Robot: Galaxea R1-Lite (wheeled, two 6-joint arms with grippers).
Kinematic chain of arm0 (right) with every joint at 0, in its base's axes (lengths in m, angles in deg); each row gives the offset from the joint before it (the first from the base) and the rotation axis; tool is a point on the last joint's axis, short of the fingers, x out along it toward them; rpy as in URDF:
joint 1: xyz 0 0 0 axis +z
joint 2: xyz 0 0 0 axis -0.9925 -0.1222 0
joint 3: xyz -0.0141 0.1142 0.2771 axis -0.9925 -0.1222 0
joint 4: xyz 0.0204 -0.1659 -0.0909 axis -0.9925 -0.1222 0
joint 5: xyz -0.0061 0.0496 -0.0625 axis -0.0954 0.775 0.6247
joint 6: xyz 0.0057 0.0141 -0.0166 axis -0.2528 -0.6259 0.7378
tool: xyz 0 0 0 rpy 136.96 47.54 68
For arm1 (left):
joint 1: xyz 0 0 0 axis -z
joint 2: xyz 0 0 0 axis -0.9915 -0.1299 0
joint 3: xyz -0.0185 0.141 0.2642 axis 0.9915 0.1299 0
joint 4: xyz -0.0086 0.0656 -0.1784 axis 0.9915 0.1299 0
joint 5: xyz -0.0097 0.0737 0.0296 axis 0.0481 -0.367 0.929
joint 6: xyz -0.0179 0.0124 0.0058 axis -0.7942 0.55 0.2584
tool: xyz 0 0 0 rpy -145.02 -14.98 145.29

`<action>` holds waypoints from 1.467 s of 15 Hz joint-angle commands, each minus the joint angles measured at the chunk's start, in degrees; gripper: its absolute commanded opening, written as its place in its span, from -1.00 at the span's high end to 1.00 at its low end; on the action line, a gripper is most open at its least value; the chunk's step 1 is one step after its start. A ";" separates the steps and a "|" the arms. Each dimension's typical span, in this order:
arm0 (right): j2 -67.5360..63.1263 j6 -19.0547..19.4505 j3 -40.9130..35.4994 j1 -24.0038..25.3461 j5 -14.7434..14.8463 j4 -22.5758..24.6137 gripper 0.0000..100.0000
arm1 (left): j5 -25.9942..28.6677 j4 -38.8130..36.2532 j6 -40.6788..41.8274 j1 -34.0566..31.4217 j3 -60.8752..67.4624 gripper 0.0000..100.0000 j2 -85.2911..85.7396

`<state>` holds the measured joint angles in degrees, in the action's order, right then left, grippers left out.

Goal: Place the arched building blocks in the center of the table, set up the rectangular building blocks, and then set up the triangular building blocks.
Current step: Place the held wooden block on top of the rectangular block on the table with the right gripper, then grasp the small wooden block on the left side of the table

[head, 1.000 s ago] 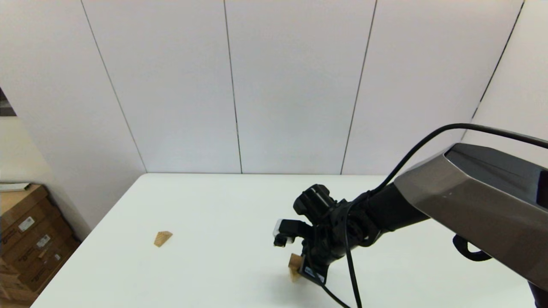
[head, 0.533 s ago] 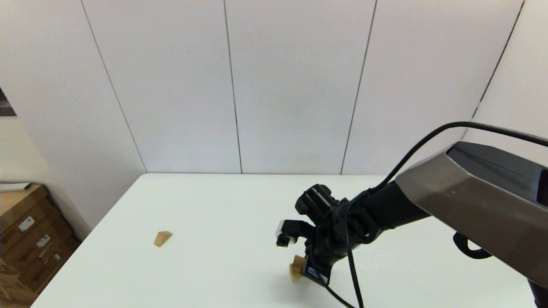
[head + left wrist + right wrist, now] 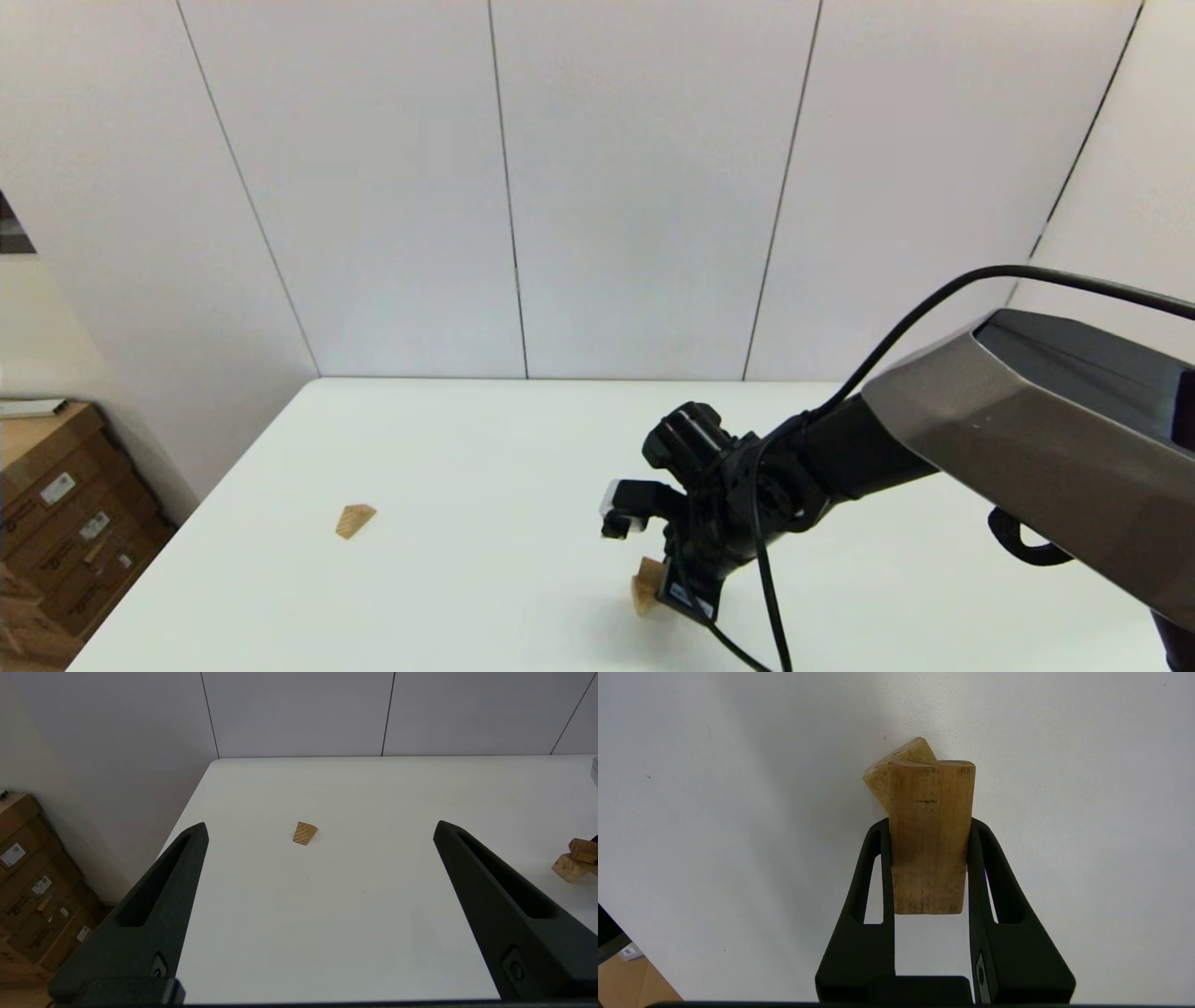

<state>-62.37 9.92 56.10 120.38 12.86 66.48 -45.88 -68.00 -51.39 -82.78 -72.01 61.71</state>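
Almost nothing has shifted since the earlier frames: the right claw point(image 3: 930, 826) stays clamped on the rectangular block point(image 3: 930, 840), held over the arched block point(image 3: 896, 767) mid-bench point(image 3: 467, 448). Stacking is judged half done; the triangular block point(image 3: 355, 520) lies untouched well apart, before the wide-open left claw point(image 3: 320, 833).

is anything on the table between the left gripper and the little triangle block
Nothing visible. In the left wrist view, bare white table lies between the open left gripper and the triangular block. The other blocks sit off to the side.
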 commanded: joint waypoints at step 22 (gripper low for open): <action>24.52 -7.07 -1.32 -7.96 -0.51 -3.08 -1.00 | -0.02 0.00 -0.04 -0.02 0.00 -1.00 -0.09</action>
<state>-55.07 5.75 56.84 117.08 12.50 65.57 -45.85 -68.00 -51.36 -82.78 -72.01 61.71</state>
